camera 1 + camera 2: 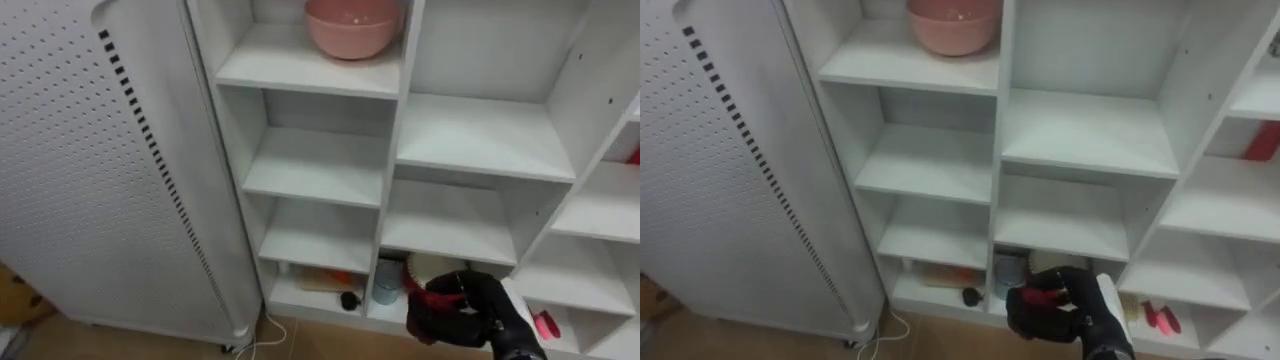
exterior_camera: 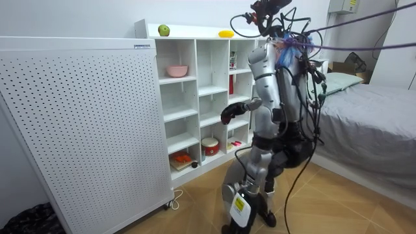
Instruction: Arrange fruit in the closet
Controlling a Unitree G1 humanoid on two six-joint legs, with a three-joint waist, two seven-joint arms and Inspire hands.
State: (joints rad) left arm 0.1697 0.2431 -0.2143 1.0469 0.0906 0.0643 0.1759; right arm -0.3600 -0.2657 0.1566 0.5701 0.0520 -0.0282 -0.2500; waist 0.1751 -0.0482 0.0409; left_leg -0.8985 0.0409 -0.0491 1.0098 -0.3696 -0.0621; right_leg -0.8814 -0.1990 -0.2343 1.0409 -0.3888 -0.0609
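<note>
I stand facing the white closet [image 1: 395, 150] of open shelves [image 2: 195, 97]. My right hand [image 1: 458, 310] comes in from the lower right, low before the bottom shelves, and is curled round a small red fruit [image 1: 446, 289] that is mostly hidden by its fingers. The same hand [image 1: 1055, 305] and red fruit [image 1: 1041, 297] show in the right eye view. In the room view that hand [image 2: 229, 112] is held out at mid-shelf height. A green apple [image 2: 163, 30] and a yellow fruit [image 2: 225, 33] lie on the closet's top.
A pink bowl [image 1: 352, 25] stands on an upper shelf. The bottom shelves hold a jar [image 1: 386, 283], a small black thing [image 1: 349, 299] and a pink item [image 1: 545, 325]. A white perforated panel [image 1: 90, 170] stands at the left. A bed [image 2: 364, 110] is at the room view's right.
</note>
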